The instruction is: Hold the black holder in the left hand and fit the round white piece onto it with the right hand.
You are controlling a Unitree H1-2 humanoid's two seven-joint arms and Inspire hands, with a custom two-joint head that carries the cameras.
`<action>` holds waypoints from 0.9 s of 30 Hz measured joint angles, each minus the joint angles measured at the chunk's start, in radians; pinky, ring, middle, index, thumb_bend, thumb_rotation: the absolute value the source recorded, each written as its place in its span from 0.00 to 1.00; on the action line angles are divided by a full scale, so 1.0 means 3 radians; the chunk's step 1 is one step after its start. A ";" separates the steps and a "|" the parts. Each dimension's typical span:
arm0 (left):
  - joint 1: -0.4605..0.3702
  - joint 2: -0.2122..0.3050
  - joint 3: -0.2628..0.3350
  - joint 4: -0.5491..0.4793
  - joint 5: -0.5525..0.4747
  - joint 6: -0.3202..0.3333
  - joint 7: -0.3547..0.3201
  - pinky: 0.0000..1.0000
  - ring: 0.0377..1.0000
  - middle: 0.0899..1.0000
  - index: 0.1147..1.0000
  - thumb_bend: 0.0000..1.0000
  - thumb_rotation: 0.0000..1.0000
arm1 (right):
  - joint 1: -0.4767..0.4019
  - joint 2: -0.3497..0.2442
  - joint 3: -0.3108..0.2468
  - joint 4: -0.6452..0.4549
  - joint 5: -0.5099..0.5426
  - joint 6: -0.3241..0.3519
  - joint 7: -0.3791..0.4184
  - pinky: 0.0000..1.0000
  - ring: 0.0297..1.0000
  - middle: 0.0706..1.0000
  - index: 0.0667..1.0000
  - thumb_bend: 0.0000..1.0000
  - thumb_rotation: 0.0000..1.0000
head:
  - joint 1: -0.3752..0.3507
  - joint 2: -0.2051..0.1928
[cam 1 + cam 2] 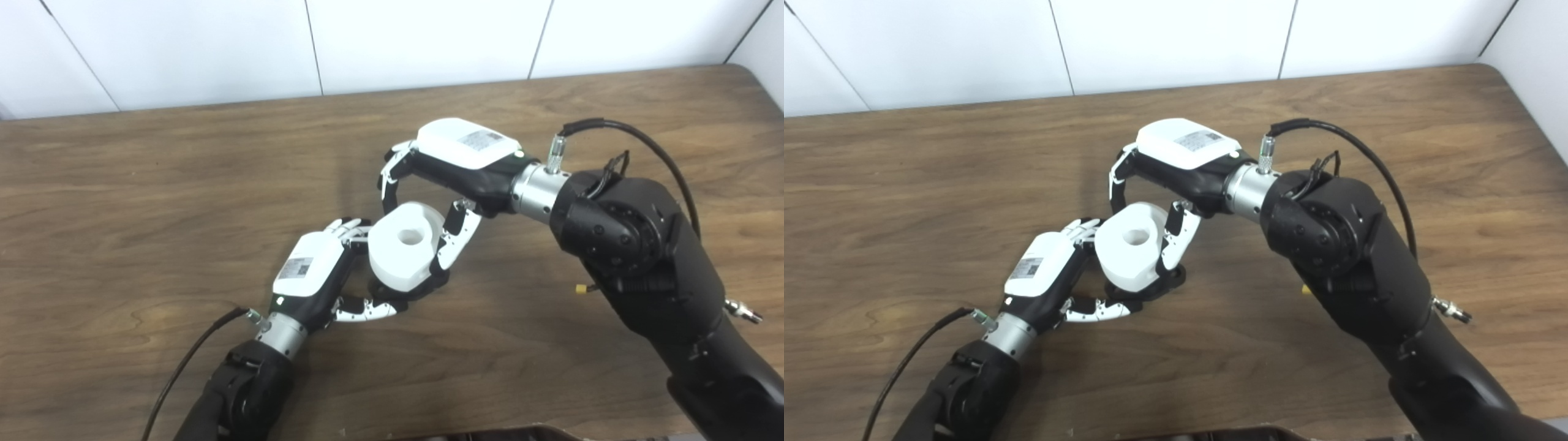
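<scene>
We see both hands meeting near the middle of the wooden bench (153, 184), with the round white piece (404, 248) between them. The piece is a thick white ring with a round hole through its centre, tilted so that the hole faces up and a little toward the cameras. Beneath it sits the black holder (422, 288), of which only a dark rim shows at the lower right edge of the white piece; the white piece rests on or against it, though we cannot tell how far it is seated.

Our left hand (318, 269) comes in from the lower left, its white back turned up. Its fingers (352, 229) curl around the far left side of the white piece, and its thumb reaches along below toward the holder, so it is closed around the assembly.

Our right hand (1176, 159) reaches in from the right, palm down above the piece. Its fingers (1118, 177) arch over the far top edge while the thumb (1176, 242) presses against the right side, pinching the white piece between them.

A black cable loops above the right wrist.
</scene>
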 measured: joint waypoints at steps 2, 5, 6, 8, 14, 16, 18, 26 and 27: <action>-0.0002 0.0000 0.0000 0.0000 0.0000 0.0000 0.0000 0.92 0.89 0.80 0.42 0.52 0.05 | 0.0006 0.0000 0.0000 0.0000 -0.0001 0.0000 0.0000 0.75 0.89 0.74 0.44 0.53 0.14 | 0.0000 0.0000; -0.0004 0.0000 0.0000 -0.0002 0.0001 0.0001 -0.0010 0.92 0.89 0.80 0.42 0.52 0.05 | 0.0010 -0.0001 0.0002 0.0001 -0.0002 -0.0001 0.0001 0.75 0.89 0.74 0.44 0.53 0.14 | -0.0010 0.0015; -0.0005 0.0000 0.0001 -0.0006 0.0002 0.0004 -0.0020 0.92 0.89 0.80 0.42 0.52 0.05 | 0.0010 -0.0001 0.0003 0.0001 -0.0002 -0.0002 0.0001 0.74 0.88 0.74 0.44 0.53 0.14 | -0.0010 0.0015; -0.0009 0.0000 0.0006 -0.0016 0.0005 0.0010 -0.0044 0.92 0.89 0.80 0.42 0.52 0.05 | 0.0010 -0.0003 0.0003 0.0001 -0.0002 -0.0003 0.0005 0.74 0.88 0.74 0.44 0.53 0.14 | -0.0015 0.0015; -0.0010 0.0000 0.0011 -0.0019 0.0005 0.0010 -0.0053 0.92 0.89 0.80 0.42 0.52 0.05 | 0.0010 -0.0006 0.0004 0.0001 -0.0003 -0.0002 0.0016 0.76 0.89 0.75 0.44 0.53 0.14 | -0.0015 0.0015; -0.0010 0.0000 0.0012 -0.0022 0.0005 0.0010 -0.0059 0.92 0.89 0.79 0.42 0.52 0.05 | 0.0011 -0.0006 0.0007 0.0001 -0.0004 -0.0002 0.0017 0.76 0.89 0.75 0.44 0.53 0.14 | -0.0015 0.0041; -0.0010 0.0000 0.0012 -0.0028 0.0009 0.0014 -0.0069 0.92 0.89 0.79 0.42 0.52 0.05 | 0.0014 -0.0006 0.0011 0.0001 -0.0007 -0.0001 0.0020 0.76 0.89 0.75 0.44 0.53 0.13 | -0.0015 0.0041; -0.0007 -0.0001 0.0013 -0.0077 0.0021 0.0067 -0.0124 0.92 0.89 0.79 0.42 0.52 0.05 | 0.0022 -0.0004 0.0037 0.0001 -0.0053 -0.0002 0.0028 0.75 0.88 0.74 0.44 0.53 0.14 | -0.0010 0.0082; -0.0006 -0.0001 0.0013 -0.0081 0.0021 0.0069 -0.0128 0.92 0.89 0.79 0.42 0.52 0.05 | 0.0024 -0.0004 0.0038 0.0001 -0.0060 -0.0002 0.0028 0.75 0.88 0.74 0.44 0.53 0.14 | -0.0010 0.0082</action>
